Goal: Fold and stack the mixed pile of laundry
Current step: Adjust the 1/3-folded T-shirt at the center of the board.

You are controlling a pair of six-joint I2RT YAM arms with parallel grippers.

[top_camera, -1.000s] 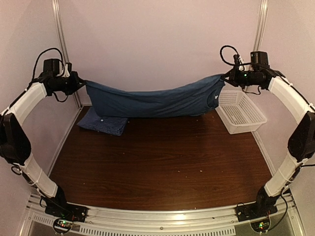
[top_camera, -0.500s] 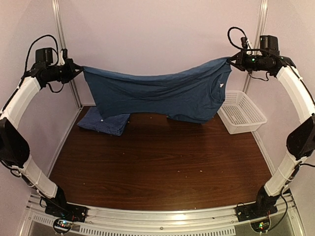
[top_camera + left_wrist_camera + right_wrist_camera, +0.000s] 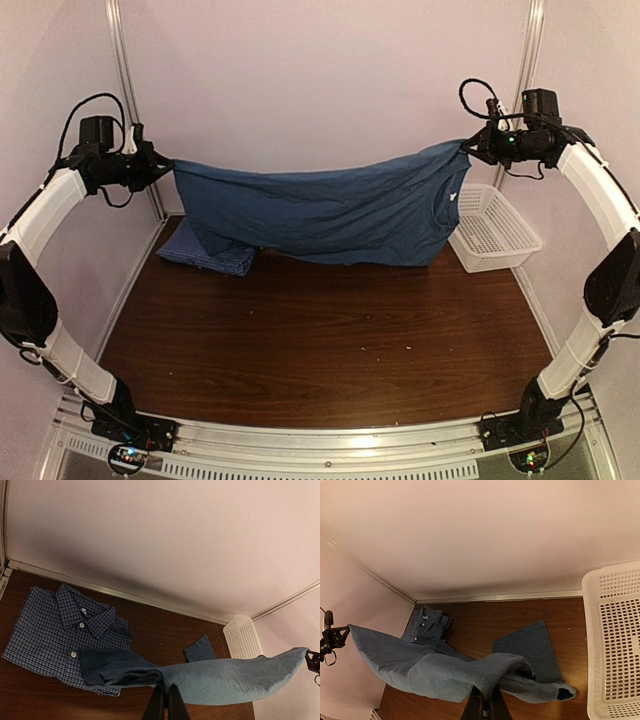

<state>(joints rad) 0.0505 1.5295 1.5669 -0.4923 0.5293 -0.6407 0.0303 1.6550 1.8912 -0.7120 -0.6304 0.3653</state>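
Observation:
The teal-blue t-shirt [image 3: 320, 215] hangs stretched between my two grippers above the back of the table, its lower edge touching the wood. My left gripper [image 3: 165, 166] is shut on its left end; in the left wrist view [image 3: 165, 692] the cloth [image 3: 225, 677] runs off to the right. My right gripper [image 3: 468, 148] is shut on its right end, near the neckline; in the right wrist view [image 3: 485, 695] the cloth [image 3: 435, 672] drapes left. The blue-and-white checked shirt [image 3: 210, 255] lies folded at the back left, collar up [image 3: 55, 630], partly under the t-shirt's hanging end.
A white lattice basket [image 3: 492, 228] stands at the back right, next to the right arm [image 3: 615, 640]. Walls and corner posts close in the back and sides. The brown tabletop [image 3: 330, 340] spreads in front of the garments.
Both grippers have come down after rising, with the t-shirt still stretched between them. Its lower edge now rests on the table and over the checked shirt's edge.

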